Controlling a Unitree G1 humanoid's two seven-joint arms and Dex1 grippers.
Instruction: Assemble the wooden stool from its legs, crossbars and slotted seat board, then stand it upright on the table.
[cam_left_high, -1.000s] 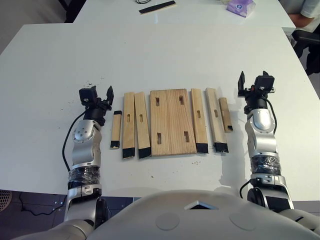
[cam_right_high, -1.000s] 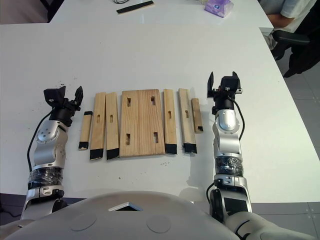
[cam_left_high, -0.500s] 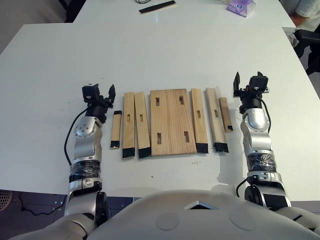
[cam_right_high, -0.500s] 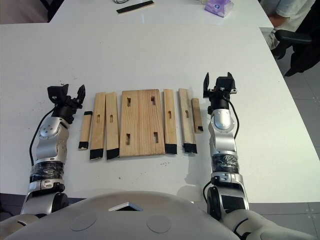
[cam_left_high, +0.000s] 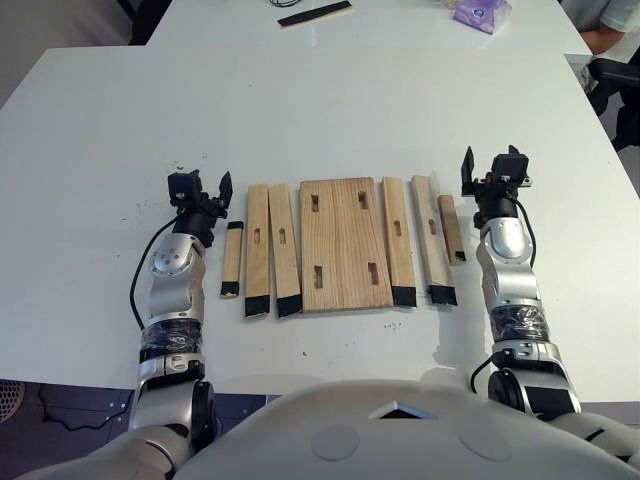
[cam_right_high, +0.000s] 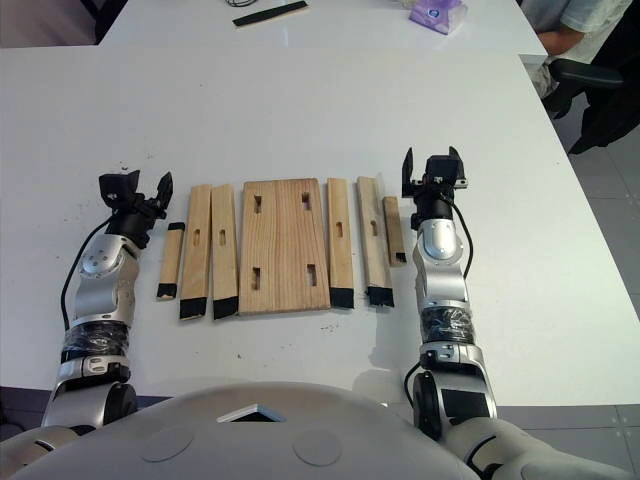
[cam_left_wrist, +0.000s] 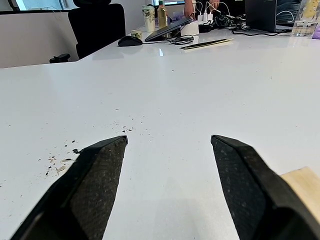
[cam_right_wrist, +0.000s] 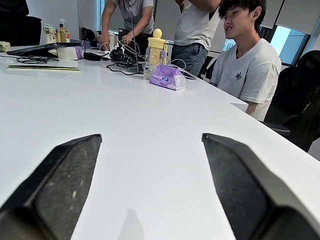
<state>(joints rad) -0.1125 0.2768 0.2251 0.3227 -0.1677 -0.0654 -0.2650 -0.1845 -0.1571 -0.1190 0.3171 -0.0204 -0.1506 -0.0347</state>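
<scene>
Lying flat at table centre, nearest the robot: slotted seat board (cam_left_high: 345, 245), four slots showing, long edges running 6 to 12 o'clock.

At 9 o'clock of the board, going outward: inner left leg (cam_left_high: 284, 246), outer left leg (cam_left_high: 258, 248), then short left crossbar (cam_left_high: 232, 259). All flat, side by side. The two legs touch or nearly touch near their far ends, and the crossbar lies a little apart from them.

At 3 o'clock of the board, going outward: inner right leg (cam_left_high: 398, 240), outer right leg (cam_left_high: 432, 238), short right crossbar (cam_left_high: 451, 228). The legs' near ends are black-tipped, and each leg has one slot.

Left gripper (cam_left_high: 203, 187) sits low over the white table (cam_left_high: 330, 110), at 11 o'clock of the left crossbar's far end. Fingers (cam_left_wrist: 95, 185) spread wide, nothing between them. A wooden corner (cam_left_wrist: 302, 186) shows just beside one finger.

Right gripper (cam_left_high: 490, 170) is at 1 o'clock of the right crossbar's far end. Fingers (cam_right_wrist: 55, 190) spread wide, nothing held.

Dark specks (cam_left_wrist: 60, 162) are scattered on the table close to the left gripper.

Far side, 12 o'clock: black strip (cam_left_high: 314, 13). At 1 o'clock: purple pack (cam_left_high: 481, 14).
</scene>
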